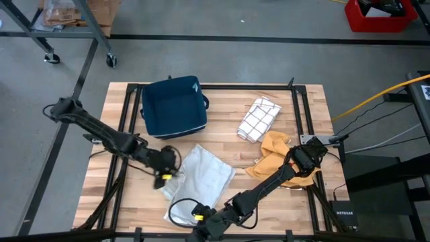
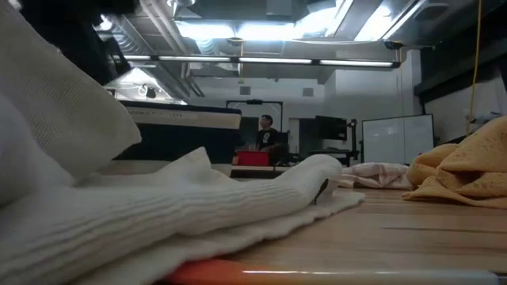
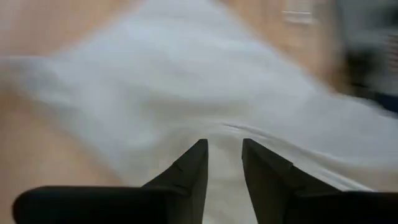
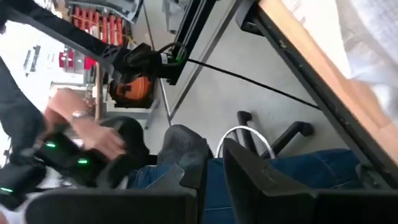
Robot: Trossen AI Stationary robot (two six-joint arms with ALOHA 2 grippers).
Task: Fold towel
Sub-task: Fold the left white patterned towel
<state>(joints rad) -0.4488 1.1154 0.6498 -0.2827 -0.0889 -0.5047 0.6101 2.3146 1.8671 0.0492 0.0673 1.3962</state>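
Even overhead light; heavy motion blur at left wrist.

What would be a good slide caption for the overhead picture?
Two robot arms at a wooden table: left gripper at the white towel's edge, beside a navy bin, checked cloth and yellow cloth.

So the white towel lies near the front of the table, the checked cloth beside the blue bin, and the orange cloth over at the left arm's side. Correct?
Not quite: the orange cloth lies at the right arm's side, as the high view shows. The white towel, checked cloth and blue bin are as you say.
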